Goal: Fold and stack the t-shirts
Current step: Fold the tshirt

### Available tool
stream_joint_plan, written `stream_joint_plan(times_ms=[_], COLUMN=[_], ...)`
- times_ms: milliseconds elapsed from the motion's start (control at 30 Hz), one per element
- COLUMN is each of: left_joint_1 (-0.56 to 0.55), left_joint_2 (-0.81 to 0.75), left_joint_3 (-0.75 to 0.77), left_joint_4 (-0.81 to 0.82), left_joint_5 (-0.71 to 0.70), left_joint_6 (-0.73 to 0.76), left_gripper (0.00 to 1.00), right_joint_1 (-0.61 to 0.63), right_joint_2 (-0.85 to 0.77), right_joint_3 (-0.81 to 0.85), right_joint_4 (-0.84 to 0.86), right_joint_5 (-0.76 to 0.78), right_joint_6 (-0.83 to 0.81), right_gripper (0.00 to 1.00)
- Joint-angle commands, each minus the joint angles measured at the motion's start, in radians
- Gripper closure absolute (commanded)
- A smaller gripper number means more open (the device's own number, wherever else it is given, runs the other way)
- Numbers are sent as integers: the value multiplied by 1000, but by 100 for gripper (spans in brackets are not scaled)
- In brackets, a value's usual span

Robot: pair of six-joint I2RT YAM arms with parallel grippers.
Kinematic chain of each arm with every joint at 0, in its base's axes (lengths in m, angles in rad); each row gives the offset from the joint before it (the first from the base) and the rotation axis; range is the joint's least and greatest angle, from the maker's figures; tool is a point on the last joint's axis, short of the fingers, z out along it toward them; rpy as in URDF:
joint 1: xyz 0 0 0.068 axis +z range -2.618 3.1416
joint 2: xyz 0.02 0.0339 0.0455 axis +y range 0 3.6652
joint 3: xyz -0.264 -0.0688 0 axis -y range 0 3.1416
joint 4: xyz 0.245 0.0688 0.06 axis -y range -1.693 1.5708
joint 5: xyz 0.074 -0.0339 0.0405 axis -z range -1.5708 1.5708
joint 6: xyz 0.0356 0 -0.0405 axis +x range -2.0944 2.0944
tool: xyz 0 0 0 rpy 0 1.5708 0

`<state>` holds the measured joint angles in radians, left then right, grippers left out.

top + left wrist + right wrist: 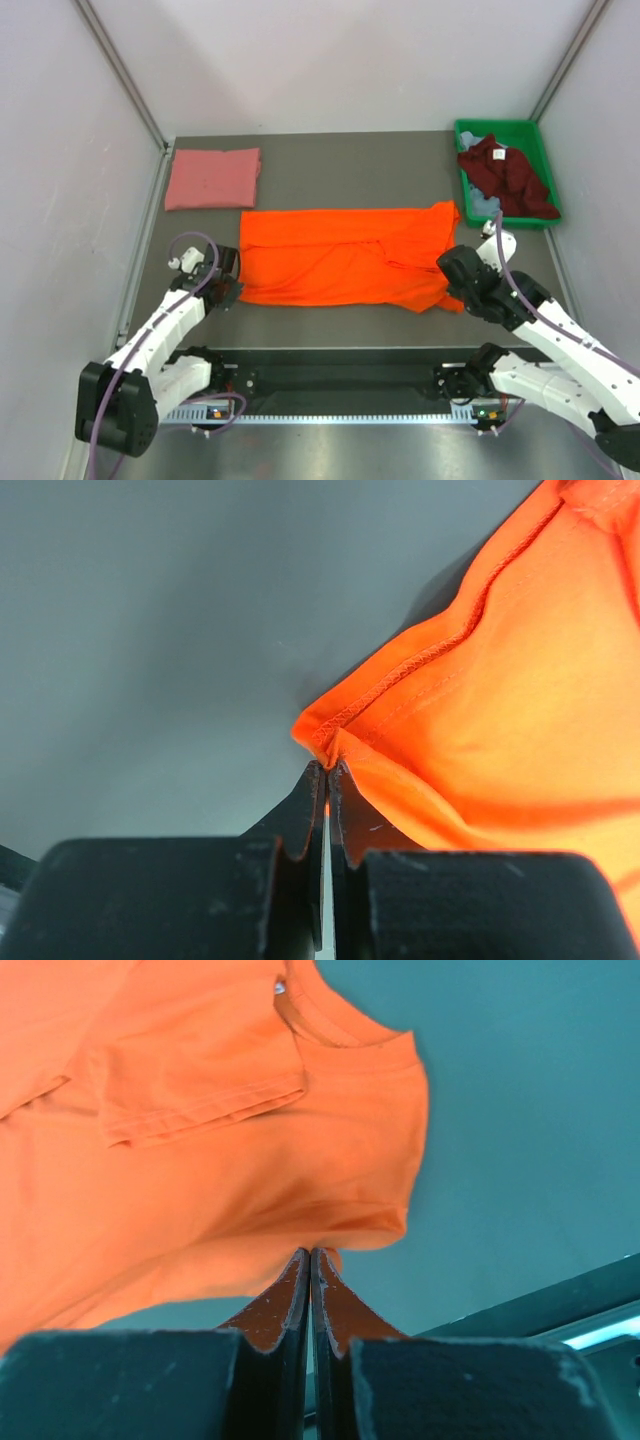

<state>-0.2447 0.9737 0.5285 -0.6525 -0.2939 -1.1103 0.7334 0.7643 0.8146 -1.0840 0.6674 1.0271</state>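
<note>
From above, the orange t-shirt (350, 260) was seen spread mid-table, its near corners taken by the left gripper (230, 285) and right gripper (458, 272). At the left wrist, jaws were clamped on the hem corner; at the right wrist, likewise on cloth. A lengthwise fold was judged in hand; both corners would need lifting and carrying over evenly.

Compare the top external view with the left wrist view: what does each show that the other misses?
Only top external: the folded pink shirt at the far left, the green bin holding the maroon shirt and a blue-grey shirt, and the right gripper at the right end of the orange shirt. Only left wrist: the stitched hem up close, with the left gripper shut on a bunched corner of it. Both: the orange shirt, the left gripper and the grey table.
</note>
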Motion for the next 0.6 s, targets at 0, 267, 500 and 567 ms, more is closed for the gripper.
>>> stream_joint_plan(times_ms=[0, 267, 500, 567], left_joint_1=[-1, 1, 2, 2], left_joint_2=[36, 157, 276, 312], left_joint_3=[48, 174, 278, 310], left_joint_4=[42, 57, 79, 82], left_joint_5=[-17, -65, -105, -106], left_joint_6=[24, 67, 95, 102], left_gripper=[100, 100, 100, 100], right_joint_1=[-41, -199, -307, -319], right_joint_2=[26, 105, 204, 237], right_joint_3=[50, 83, 119, 146], right_joint_4=[62, 196, 318, 338], right_joint_5=[12, -37, -140, -152], right_joint_6=[-85, -292, -467, -492], right_gripper=[100, 100, 100, 100])
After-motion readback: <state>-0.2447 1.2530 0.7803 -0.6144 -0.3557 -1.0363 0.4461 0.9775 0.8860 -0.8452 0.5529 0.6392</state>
